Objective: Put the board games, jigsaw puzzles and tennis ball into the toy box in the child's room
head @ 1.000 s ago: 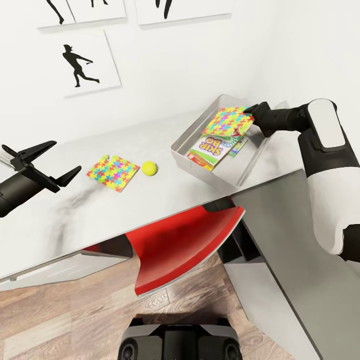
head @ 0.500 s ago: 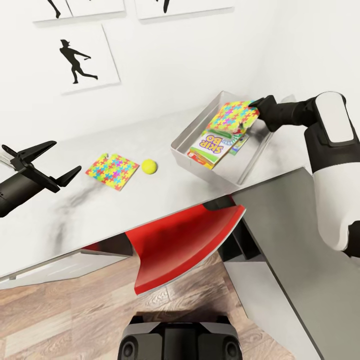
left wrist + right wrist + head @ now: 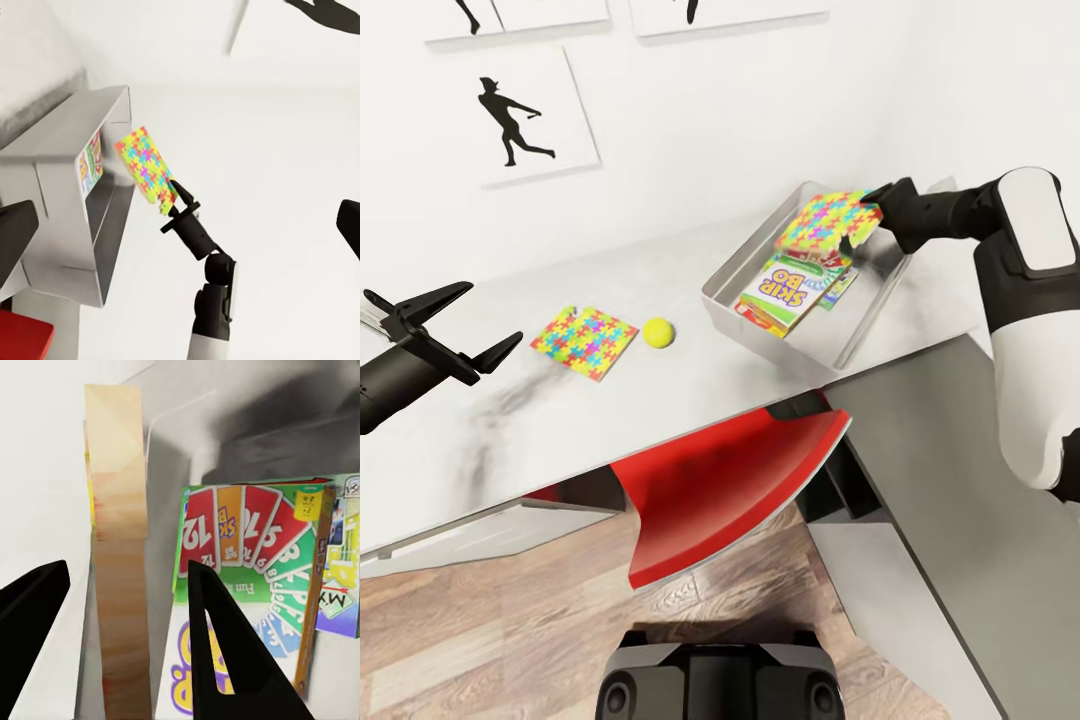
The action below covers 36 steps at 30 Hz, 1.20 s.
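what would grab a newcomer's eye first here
Probably the bright multicoloured jigsaw square pinched in the right claw above the light grey toy tray. A second jigsaw square and a small yellow-green ball lie on the pale marbled desk.

Lower game boxes (image 3: 838, 287) mostly hidden beneath Skip-Bo box (image 3: 785, 290), posters (image 3: 525, 115) cropped

White right arm (image 3: 1028, 330) with grey inset panel, black forearm, black pointed-finger left gripper (image 3: 460, 328), dark base (image 3: 715, 680)
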Available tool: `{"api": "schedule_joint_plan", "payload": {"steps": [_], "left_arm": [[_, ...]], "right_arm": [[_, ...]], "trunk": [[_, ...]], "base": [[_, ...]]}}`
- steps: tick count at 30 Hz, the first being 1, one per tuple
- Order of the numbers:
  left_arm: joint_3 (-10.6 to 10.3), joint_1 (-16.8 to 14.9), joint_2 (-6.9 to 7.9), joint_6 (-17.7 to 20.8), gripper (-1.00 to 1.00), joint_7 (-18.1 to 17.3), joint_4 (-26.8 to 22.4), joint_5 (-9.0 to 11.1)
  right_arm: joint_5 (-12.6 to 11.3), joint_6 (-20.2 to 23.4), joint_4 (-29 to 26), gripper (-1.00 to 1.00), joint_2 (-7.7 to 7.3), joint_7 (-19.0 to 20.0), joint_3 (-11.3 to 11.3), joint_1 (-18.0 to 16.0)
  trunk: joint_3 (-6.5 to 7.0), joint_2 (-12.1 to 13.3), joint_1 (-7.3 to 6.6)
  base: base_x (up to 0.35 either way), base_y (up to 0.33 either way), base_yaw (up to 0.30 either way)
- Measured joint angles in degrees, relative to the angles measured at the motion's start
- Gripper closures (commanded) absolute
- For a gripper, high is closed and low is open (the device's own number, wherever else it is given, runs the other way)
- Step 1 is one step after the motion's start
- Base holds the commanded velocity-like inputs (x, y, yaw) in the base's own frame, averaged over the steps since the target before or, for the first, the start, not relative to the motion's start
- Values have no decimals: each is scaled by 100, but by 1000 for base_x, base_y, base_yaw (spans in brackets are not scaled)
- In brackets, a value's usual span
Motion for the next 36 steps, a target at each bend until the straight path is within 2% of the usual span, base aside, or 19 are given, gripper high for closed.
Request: {"api": "schedule_joint_plan", "payload": {"steps": [11,25,36], "left_arm": [[-2,-6,0,0,-100,0,0,-1],[-1,-9,-1,0,-100,0,0,0],[-2,-9,0,0,-100,0,0,0]], "right_arm": [[-10,9,262,100,10,44,0,-140],[-18,4,331,100,49,60,-5,-150],[-18,1,336,100,55,69,-2,-145]], "trunk": [[-78,0,0],[-201,0,0],[-229,0,0]], "base": [[0,0,0],[0,0,0],[0,0,0]]}}
